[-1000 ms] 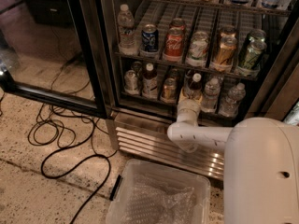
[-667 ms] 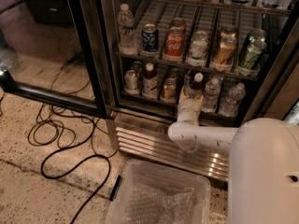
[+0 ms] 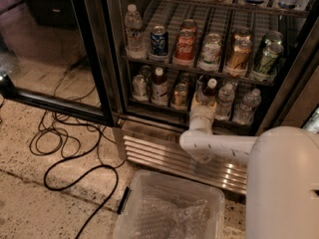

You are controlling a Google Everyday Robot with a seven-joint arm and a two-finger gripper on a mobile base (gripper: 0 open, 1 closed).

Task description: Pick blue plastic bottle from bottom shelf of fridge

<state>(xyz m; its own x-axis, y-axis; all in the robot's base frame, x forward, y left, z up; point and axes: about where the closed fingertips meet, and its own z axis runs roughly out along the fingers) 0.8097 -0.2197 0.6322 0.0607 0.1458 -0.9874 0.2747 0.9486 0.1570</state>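
Note:
The fridge point(image 3: 107, 83) stands with its glass door open. On the bottom shelf point(image 3: 164, 108) a slim bottle with a white cap and dark contents, the blue plastic bottle point(image 3: 210, 89), stands right of the middle. My gripper point(image 3: 203, 101) reaches into the shelf from below on the white arm point(image 3: 209, 146). It sits at the lower left side of that bottle and hides the bottle's lower part. A similar white-capped bottle point(image 3: 158, 85) stands further left, between cans.
Clear water bottles point(image 3: 237, 103) stand right of the gripper and cans point(image 3: 179, 94) to its left. The rack above holds mostly cans point(image 3: 212, 51). A clear plastic bin point(image 3: 169, 208) lies on the floor below the louvred grille point(image 3: 164, 156). Black cables point(image 3: 70, 143) lie at the left.
The arm and the bottle at the gripper have hardly moved; nothing else has visibly changed.

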